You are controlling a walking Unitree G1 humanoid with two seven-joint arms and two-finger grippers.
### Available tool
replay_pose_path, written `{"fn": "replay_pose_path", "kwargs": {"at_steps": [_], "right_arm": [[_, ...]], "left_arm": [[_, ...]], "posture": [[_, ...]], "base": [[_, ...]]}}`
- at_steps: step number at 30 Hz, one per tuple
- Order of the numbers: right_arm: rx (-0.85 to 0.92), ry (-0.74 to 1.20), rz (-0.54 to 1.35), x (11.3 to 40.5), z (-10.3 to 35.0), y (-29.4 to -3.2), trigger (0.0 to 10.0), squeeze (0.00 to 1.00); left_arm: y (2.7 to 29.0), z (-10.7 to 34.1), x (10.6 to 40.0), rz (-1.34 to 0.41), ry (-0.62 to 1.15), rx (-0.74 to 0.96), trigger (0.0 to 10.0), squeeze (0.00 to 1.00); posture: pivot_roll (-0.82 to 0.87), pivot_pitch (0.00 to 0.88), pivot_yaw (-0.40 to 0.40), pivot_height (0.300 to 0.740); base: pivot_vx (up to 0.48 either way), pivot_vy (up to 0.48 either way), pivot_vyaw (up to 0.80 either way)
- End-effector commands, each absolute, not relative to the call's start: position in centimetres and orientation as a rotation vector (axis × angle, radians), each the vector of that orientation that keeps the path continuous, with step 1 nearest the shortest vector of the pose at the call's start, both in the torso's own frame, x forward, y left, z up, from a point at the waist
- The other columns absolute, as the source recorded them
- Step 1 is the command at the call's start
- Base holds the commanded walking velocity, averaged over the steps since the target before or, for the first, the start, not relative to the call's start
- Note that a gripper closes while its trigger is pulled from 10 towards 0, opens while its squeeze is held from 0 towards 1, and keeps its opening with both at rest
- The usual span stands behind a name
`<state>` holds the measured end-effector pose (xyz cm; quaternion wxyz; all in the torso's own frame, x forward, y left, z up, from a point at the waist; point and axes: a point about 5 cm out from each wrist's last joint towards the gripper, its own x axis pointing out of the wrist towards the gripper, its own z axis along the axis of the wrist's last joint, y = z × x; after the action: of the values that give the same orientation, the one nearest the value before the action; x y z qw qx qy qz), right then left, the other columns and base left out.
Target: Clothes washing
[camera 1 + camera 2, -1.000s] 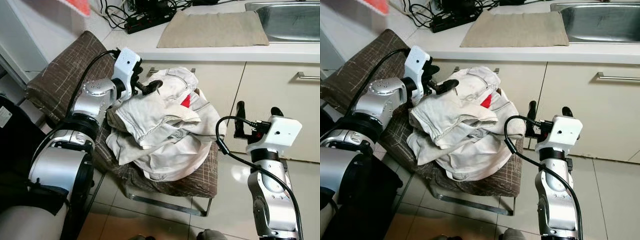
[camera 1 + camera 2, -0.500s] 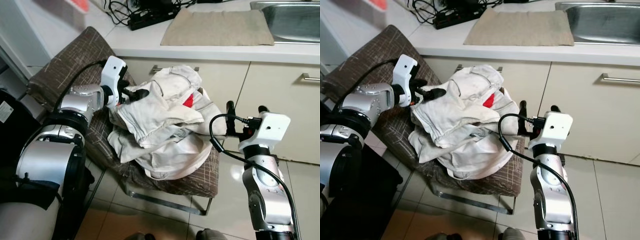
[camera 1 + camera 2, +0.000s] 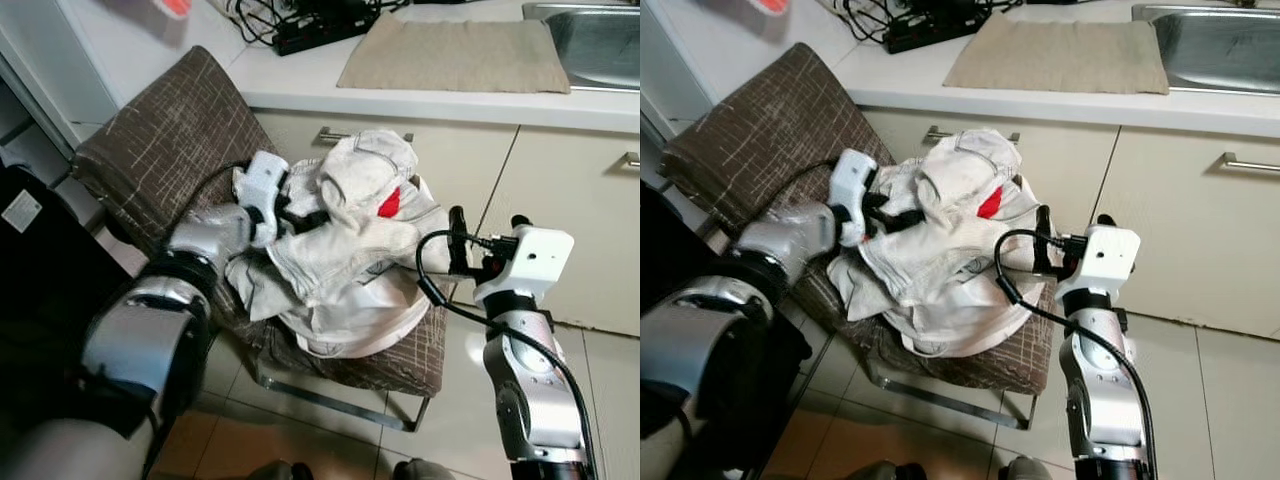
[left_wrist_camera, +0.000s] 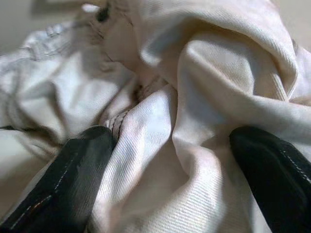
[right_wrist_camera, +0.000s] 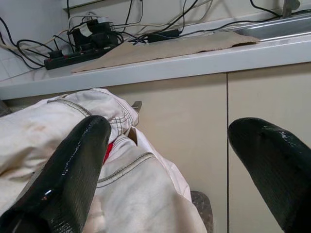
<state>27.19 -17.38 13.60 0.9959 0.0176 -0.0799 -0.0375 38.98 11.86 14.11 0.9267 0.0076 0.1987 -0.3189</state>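
brown chair point(image 3: 160, 130), unlabelled white clothes point(image 3: 350, 250)

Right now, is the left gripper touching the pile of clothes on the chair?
Touching. In the left wrist view both fingers press into folds of the clothes, with cloth bunched between them; the left gripper is buried in the pile.

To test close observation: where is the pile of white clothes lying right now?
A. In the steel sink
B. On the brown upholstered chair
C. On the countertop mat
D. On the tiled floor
B, since the pile of white clothes rests on the seat of the brown upholstered chair, with the left gripper reaching into it.
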Motion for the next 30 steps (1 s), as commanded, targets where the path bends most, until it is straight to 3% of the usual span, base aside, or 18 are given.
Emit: {"fn": "replay_pose_path", "kwargs": {"at_steps": [1, 5, 6, 7, 18, 23, 30], "right_arm": [[0.038, -0.153, -0.052, 27.3, 13.7, -17.0, 10.0, 0.00], [0.036, -0.153, -0.052, 27.3, 13.7, -17.0, 10.0, 0.00], [0.035, -0.152, -0.050, 27.3, 13.7, -17.0, 10.0, 0.00], [0.034, -0.152, -0.049, 27.3, 13.7, -17.0, 10.0, 0.00], [0.036, -0.149, -0.039, 27.6, 13.6, -16.8, 10.0, 0.00], [0.039, -0.146, -0.031, 27.8, 13.5, -16.6, 10.0, 0.00], [0.038, -0.143, -0.024, 27.9, 13.5, -16.6, 10.0, 0.00]], "left_arm": [[11.8, 13.9, 39.0, -0.627, 0.391, -0.001, 10.0, 0.00], [10.9, 13.8, 38.9, -0.620, 0.354, -0.054, 10.0, 0.00], [10.8, 14.1, 39.1, -0.602, 0.319, -0.071, 3.1, 0.00], [10.8, 14.2, 39.1, -0.583, 0.298, -0.074, 0.0, 0.00], [10.3, 12.4, 38.4, -0.538, 0.290, -0.062, 0.0, 0.00], [9.8, 10.6, 37.6, -0.525, 0.405, -0.194, 0.0, 0.00], [9.3, 12.7, 38.3, -0.539, 0.294, -0.346, 0.0, 0.00]], "posture": [[-0.26, 0.063, 0.128, 0.740], [-0.26, 0.060, 0.125, 0.740], [-0.26, 0.060, 0.125, 0.740], [-0.26, 0.060, 0.125, 0.740], [-0.25, 0.056, 0.120, 0.740], [-0.23, 0.059, 0.111, 0.740], [-0.23, 0.062, 0.104, 0.740]], "base": [[0.000, 0.000, 0.00], [0.000, 0.000, 0.00], [0.000, 0.000, 0.00], [0.000, 0.000, 0.00], [0.000, 0.000, 0.00], [0.000, 0.000, 0.00], [0.000, 0.000, 0.00]]}}
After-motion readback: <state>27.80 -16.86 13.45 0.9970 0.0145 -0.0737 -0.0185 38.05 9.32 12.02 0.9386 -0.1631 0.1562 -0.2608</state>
